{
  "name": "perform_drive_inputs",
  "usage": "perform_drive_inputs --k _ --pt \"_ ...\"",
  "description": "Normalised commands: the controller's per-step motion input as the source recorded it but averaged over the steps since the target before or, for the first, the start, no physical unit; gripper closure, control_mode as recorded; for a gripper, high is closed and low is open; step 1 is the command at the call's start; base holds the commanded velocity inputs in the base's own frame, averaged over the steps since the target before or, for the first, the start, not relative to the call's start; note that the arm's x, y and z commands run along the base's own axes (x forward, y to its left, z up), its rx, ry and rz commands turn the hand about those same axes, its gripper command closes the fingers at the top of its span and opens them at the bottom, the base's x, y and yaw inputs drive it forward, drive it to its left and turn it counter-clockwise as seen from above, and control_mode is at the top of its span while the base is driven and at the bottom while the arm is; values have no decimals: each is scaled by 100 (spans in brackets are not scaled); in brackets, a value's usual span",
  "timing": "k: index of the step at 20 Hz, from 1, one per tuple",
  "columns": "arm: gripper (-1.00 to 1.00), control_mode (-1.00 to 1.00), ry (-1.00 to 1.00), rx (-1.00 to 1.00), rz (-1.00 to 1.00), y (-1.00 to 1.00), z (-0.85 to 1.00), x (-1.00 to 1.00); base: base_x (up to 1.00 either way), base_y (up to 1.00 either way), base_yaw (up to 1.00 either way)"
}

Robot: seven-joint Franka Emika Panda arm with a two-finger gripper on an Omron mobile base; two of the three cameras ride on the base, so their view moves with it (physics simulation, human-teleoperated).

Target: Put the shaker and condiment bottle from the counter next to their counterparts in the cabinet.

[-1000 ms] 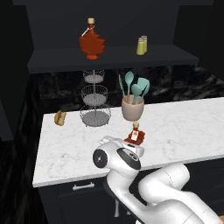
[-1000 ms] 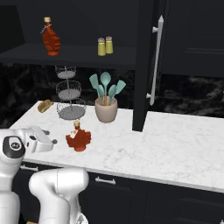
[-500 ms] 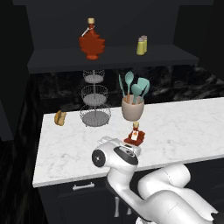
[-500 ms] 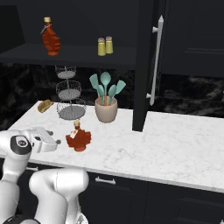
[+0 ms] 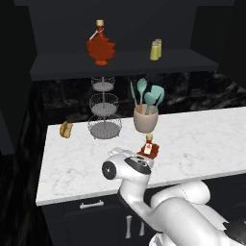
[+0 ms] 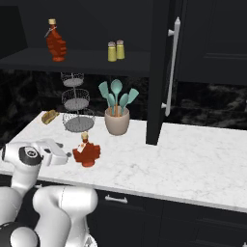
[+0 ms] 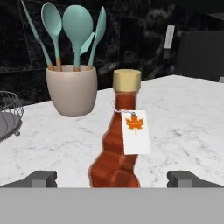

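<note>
2 base views flank arm, share counter (image 5: pixel 202 139); hand view close, level at condiment bottle (image 7: pixel 120 148).

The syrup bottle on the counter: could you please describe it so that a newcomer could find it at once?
On the white marble counter, look in front of the beige utensil pot. The syrup bottle stands there, red-brown with a tan cap and a white neck tag. Its lookalike is on the cabinet shelf; this one is on the counter.

On the white tabletop (image 5: pixel 202 139) a red bottle (image 5: pixel 150 148) stands just beyond the arm's (image 5: pixel 139 180) head. Behind it sits a beige pot (image 5: pixel 145 120) of teal utensils, with a wire rack (image 5: pixel 104 108) to its left. On the shelf (image 5: pixel 125 65) above stand a leaf-shaped bottle (image 5: pixel 100 45) and two shakers (image 5: pixel 155 50).
</note>
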Motion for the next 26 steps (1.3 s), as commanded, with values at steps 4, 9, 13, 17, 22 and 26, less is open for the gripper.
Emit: perform_drive_inputs --k 4,9,13,17,22,26 --pt "-100 -100 0 0 0 -1 -19 20 0 0 0" --pt "-100 -100 0 0 -1 0 -26 13 0 0 0" --pt "-100 -100 0 2 -2 -1 -18 16 0 0 0" --pt "-100 -100 0 3 -3 -5 -19 17 0 0 0" --pt "-100 -100 0 2 -5 0 -24 16 0 0 0" --pt "-100 -100 0 1 -6 0 -18 18 0 0 0"
